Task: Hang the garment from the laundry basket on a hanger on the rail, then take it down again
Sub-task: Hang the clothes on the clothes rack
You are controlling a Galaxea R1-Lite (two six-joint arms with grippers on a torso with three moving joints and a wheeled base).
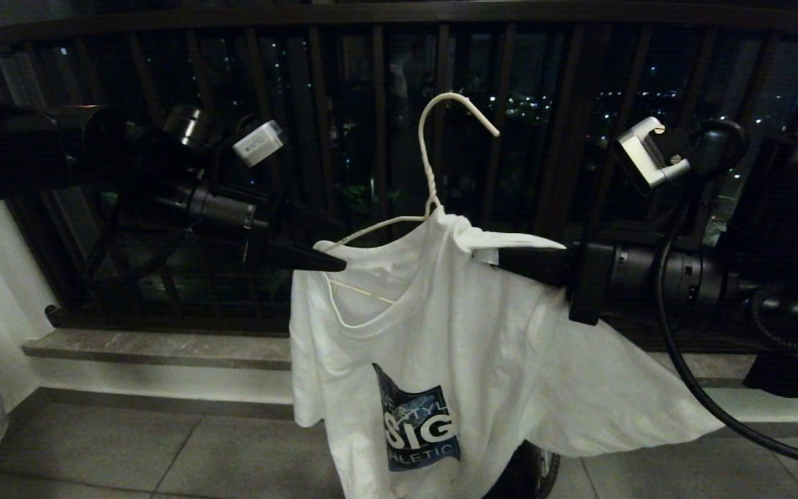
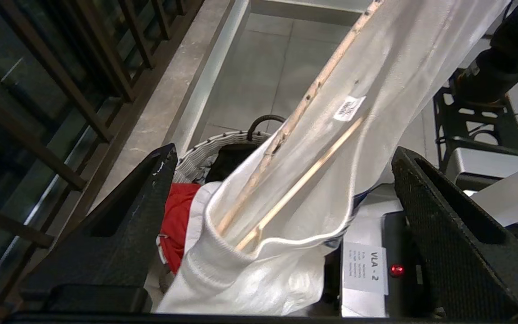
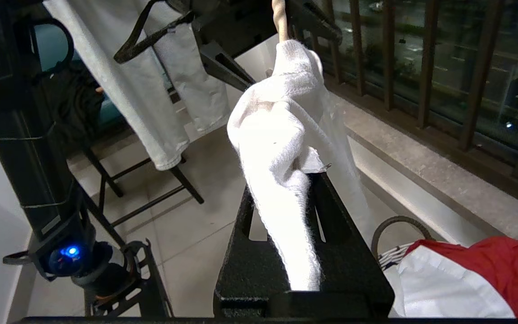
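While the garment (image 1: 482, 326) hangs in the air before the dark balcony railing (image 1: 385, 125), we support it with our right gripper only. It is the largest item in view: a white T-shirt with a blue chest print, draped over the hanger (image 1: 433, 166), with its right shoulder and sleeve spread out toward our right arm. The hanger's hook stands free above the collar and rests on nothing that we can see; the rail is not in any view.

Below the shirt, in the left wrist view, we see the laundry basket (image 2: 214, 146) on the tiled floor, with a red cloth (image 2: 178, 220) and other white fabric inside it. The shirt's lower edge hangs over the basket; contact cannot be determined.

Our right gripper (image 1: 492, 258) is clamped tight on the shirt's right shoulder. In the right wrist view a bunched fold of white fabric rises from between the black fingers (image 3: 331, 216), and the hanger's twisted neck (image 3: 279, 18) shows just above that fold.

Our left gripper (image 2: 281, 198) stands at its widest. In the left wrist view the two fingers straddle the shirt's left shoulder opening, with the hanger's wire arms between them, and neither finger presses on the fabric. In the head view one fingertip (image 1: 330, 263) lies at the shirt's left shoulder edge.
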